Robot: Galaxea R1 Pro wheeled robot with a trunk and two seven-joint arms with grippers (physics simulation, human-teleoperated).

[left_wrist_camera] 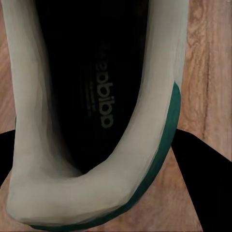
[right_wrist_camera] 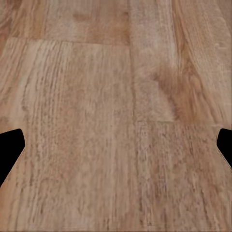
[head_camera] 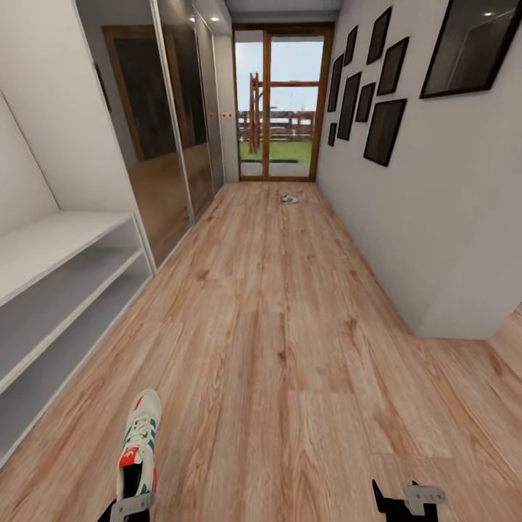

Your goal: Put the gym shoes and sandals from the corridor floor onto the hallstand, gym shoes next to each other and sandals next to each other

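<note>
Corridor floor (head_camera: 290,304) bare mid-way; rack (head_camera: 51,290) along left wall, frames (head_camera: 384,130) right. Left gripper (head_camera: 129,507) clamps sneaker (head_camera: 140,442) heel; right gripper (head_camera: 406,500) spread, empty. Second sneaker (head_camera: 289,199) by far door (head_camera: 279,101).

Head view: high, facing down the corridor floor (head_camera: 275,304) toward the far door. Left wrist view: very close above gym shoe (left_wrist_camera: 96,121) (head view shares it). Right wrist view: near floorboards.

A gym shoe (head_camera: 288,199) lies far down the wood-plank corridor floor (head_camera: 290,326), near the door.
</note>
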